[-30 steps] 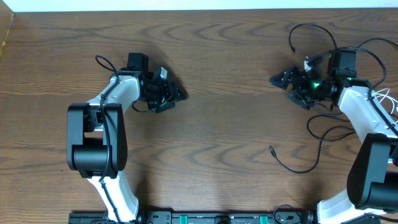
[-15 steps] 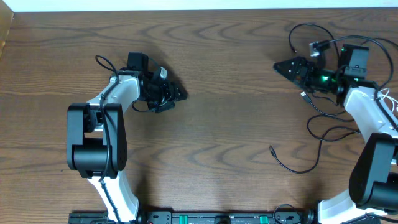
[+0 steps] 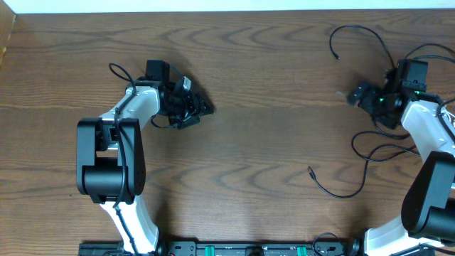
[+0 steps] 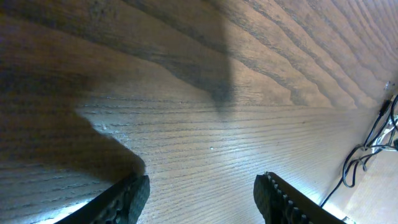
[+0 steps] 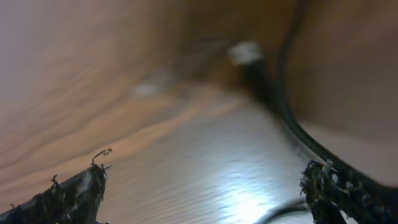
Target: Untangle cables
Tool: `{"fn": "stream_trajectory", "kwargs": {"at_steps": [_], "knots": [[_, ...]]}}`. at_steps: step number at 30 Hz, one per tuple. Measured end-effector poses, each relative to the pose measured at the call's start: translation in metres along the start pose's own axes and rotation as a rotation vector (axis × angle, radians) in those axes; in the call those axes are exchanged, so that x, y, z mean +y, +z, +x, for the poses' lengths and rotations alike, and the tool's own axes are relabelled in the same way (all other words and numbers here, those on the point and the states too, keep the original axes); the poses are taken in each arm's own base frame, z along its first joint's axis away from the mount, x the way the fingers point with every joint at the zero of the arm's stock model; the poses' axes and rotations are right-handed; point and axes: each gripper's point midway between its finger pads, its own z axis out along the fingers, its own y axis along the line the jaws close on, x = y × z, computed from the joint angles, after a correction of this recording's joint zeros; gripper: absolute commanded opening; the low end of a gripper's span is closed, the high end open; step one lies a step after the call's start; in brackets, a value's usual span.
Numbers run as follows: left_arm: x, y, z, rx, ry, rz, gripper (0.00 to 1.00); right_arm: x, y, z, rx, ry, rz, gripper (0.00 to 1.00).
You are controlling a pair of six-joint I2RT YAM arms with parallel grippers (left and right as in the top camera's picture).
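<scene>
Overhead: dark wood table (image 3: pixel 270 142). Left gripper (image 3: pixel 202 112) sits left of centre over bare wood, jaws partly apart and empty. Right gripper (image 3: pixel 354 95) is at the far right among the cables (image 3: pixel 340 190), black loops strewn across the table's right end.

Left wrist: jaws moderately apart with only wood between them; cables lie at the far right edge.

Right wrist: blurred; jaws wide, with a black cable lying beside one finger, ungripped.
</scene>
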Motion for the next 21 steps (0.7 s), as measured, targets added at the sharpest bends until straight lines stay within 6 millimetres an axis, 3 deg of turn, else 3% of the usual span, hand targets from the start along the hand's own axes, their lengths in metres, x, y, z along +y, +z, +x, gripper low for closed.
{"fn": "stream_trajectory", "kwargs": {"at_steps": [3, 7, 18, 21], "knots": [[0.0, 0.0, 0.0, 0.0, 0.0, 0.0, 0.62, -0.014, -0.001, -0.005, -0.03, 0.0, 0.082, 0.99], [0.0, 0.0, 0.0, 0.0, 0.0, 0.001, 0.62, -0.018, -0.001, -0.007, -0.039, 0.0, 0.102, 0.99], [0.0, 0.0, 0.0, -0.001, 0.001, 0.001, 0.62, 0.034, -0.003, 0.01, 0.057, 0.023, -0.177, 0.99], [0.0, 0.0, 0.0, -0.002, 0.001, 0.001, 0.62, 0.048, -0.004, 0.008, 0.04, -0.046, -0.227, 0.96]]}}
